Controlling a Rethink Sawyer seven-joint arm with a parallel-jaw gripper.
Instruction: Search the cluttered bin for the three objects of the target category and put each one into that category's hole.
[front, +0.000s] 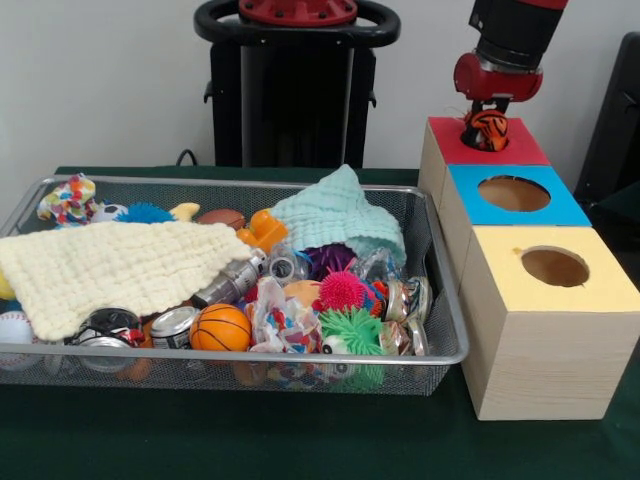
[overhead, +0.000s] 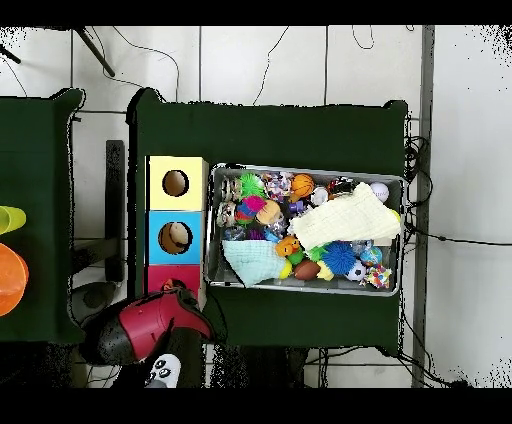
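The arm (front: 512, 45) comes down from the top right with its upper part cut off, and from overhead its red bulk (overhead: 150, 325) covers part of the red box, so the hole there can be seen only partly from above. Its gripper (front: 487, 122) sits right over the red box (front: 487, 145), at the hole, with an orange-and-black striped ball (front: 488, 128) at its tip; the fingers themselves are buried behind the ball and the red wrist, so I can't tell whether it is clamped on the ball or has let go. Three boxes stand in a row beside the bin: red, blue (front: 512, 196) and yellow (front: 553, 268), each with a round hole on top. From above, something pale shows down inside the blue hole, too small to make out. The wire bin (front: 440, 300) is heaped. A cream cloth (front: 110, 265) hides much of one half and a mint cloth (front: 340, 215) drapes over the back corner, so whatever lies under them is out of sight. Showing among the clutter are a basketball (front: 220, 327), a baseball (front: 14, 328) cut by the bin's edge, a pink spiky ball (front: 343, 291), a green spiky one (front: 352, 330), a blue spiky one (front: 145, 213), and some cans (front: 172, 325).
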